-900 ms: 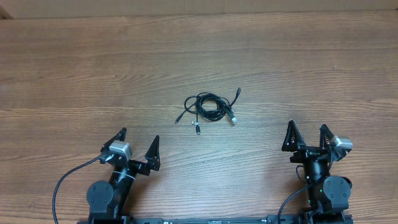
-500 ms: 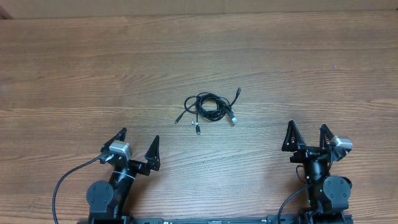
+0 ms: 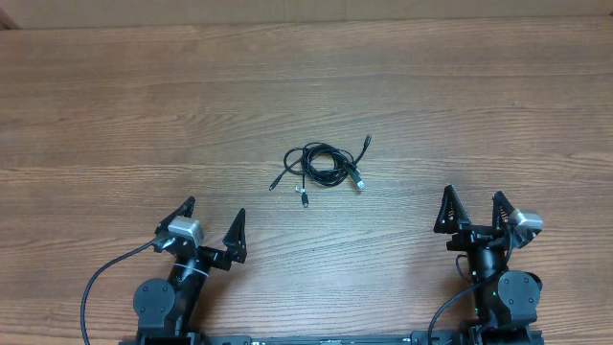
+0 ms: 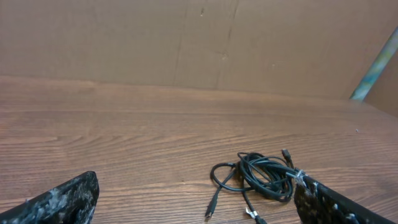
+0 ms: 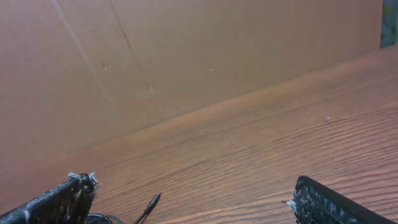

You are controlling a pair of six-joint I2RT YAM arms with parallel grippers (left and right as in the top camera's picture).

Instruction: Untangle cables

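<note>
Wood-grain counter (image 3: 115,105), brown cardboard wall (image 4: 124,37) behind it; left jaws and right jaws both spread wide, holding nothing, at the near edge and well apart; black cables (image 3: 324,165) in one loose bunch mid-counter, plugs trailing outward, touching neither arm.

The wooden table (image 3: 115,96) carries black cables (image 3: 324,165) (loosely bunched).

Bunched black cables (image 4: 261,176) in the middle of wooden table (image 4: 124,137), one end seemingly silver-tipped, left gripper (image 4: 196,198) spread wide.
</note>
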